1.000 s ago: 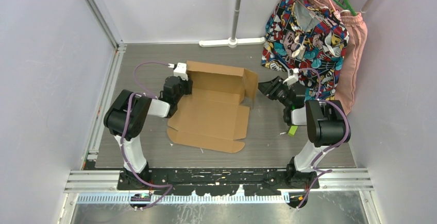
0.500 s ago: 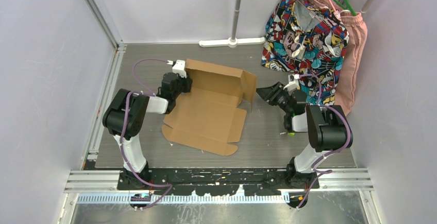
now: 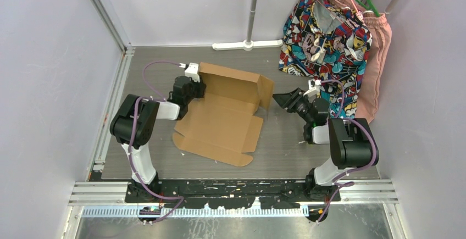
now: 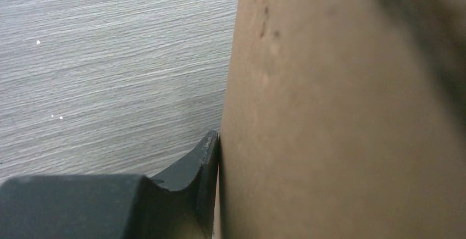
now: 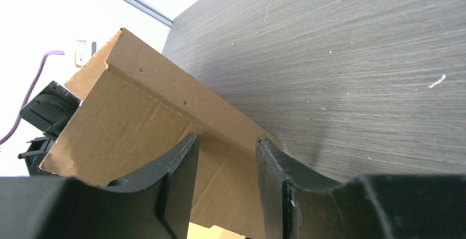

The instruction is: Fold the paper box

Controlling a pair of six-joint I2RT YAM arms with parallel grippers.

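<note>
The paper box [image 3: 222, 121] is seen part-folded on the counter [image 3: 286, 145], rear wall and right flap raised. Its left rear corner is pinched in the left pincer [image 3: 193, 87], while the right pincer [image 3: 279, 99] is held half open, empty, just beside the right flap. Light, stiff cardboard, it is judged: flaps are best gripped near their edges.

A patterned shirt [image 3: 324, 30] and pink garment [image 3: 378, 52] hang beside a white pole [image 3: 253, 8].
</note>
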